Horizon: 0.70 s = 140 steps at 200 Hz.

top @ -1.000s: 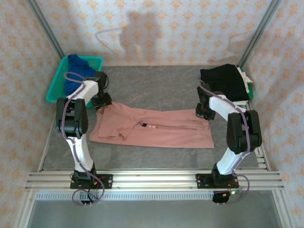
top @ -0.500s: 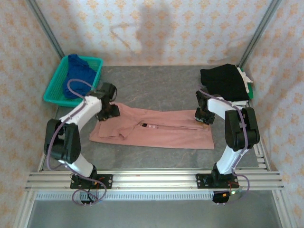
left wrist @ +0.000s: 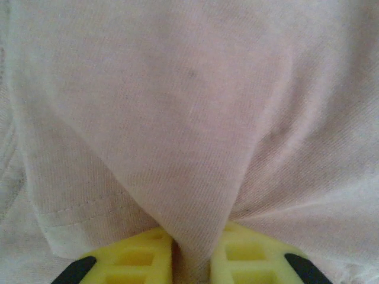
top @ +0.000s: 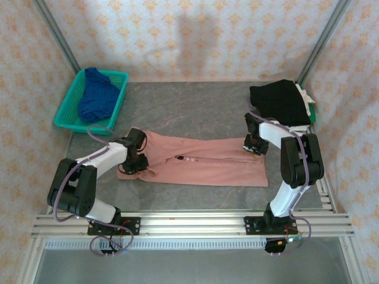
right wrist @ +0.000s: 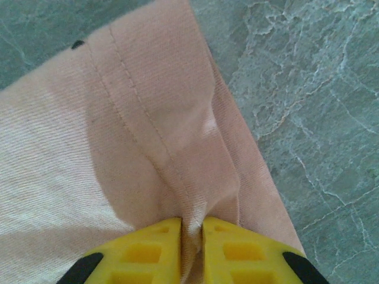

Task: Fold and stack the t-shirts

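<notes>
Right, the pink t-shirt [top: 195,163] lies flat across the middle of the table [top: 195,106], long axis left to right, chest print up, partly folded into a strip.

What changed: a second ago the left gripper [top: 131,165] sat at the shirt's far-left corner. It has since swung toward the near edge and now sits on the left end, close to the near-left corner. The cloth outline barely moved with it, so I read this as a re-grip rather than a fold stroke. The right gripper [top: 253,145] has hardly shifted and is parked on the far-right corner.

Meaning for the task: both ends are now held and the first shirt's fold is mid-way. The blue t-shirt [top: 98,97] is crumpled in the teal basket [top: 66,123] at far left, untouched. The black t-shirt [top: 278,100] sits folded at the far right, well apart from the pink one.

Views:
- The overhead gives the layout, but the wrists cover both pinch points.
- Left wrist: left gripper [left wrist: 190,260] clenched on a raised ridge of pink cloth between its yellow fingers [left wrist: 136,260], hem just to the left.
- Right wrist: right gripper [right wrist: 190,248] clamped on the stitched hem at the shirt's edge, bare table just beside it.
</notes>
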{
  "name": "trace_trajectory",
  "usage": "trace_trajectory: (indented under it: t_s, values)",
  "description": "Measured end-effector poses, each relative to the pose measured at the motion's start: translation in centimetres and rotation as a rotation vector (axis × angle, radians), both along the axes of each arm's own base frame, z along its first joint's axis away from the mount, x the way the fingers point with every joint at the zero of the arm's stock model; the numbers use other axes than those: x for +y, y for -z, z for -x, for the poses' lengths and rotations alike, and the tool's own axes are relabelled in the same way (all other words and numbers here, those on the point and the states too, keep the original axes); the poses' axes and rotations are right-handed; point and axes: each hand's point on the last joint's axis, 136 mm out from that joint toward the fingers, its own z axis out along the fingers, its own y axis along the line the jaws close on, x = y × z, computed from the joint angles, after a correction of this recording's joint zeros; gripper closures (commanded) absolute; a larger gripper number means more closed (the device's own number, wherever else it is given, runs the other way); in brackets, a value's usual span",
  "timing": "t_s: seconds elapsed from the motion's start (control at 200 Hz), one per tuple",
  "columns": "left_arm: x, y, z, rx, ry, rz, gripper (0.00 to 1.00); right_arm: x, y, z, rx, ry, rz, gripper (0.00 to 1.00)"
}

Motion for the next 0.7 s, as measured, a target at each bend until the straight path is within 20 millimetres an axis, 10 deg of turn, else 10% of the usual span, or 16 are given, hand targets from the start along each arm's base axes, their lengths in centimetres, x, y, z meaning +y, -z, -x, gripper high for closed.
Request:
trace_trajectory:
  t_s: [0.3,0.701]
  values:
    - [1.2,-1.3,1.1,0.005,-0.006,-0.057,0.54,0.0,0.0,0.0,-0.001,0.0,0.0,0.85]
    - [1.9,-0.9,0.6,0.039,-0.021,-0.111,0.85,0.0,0.0,0.0,0.001,-0.011,-0.002,0.85]
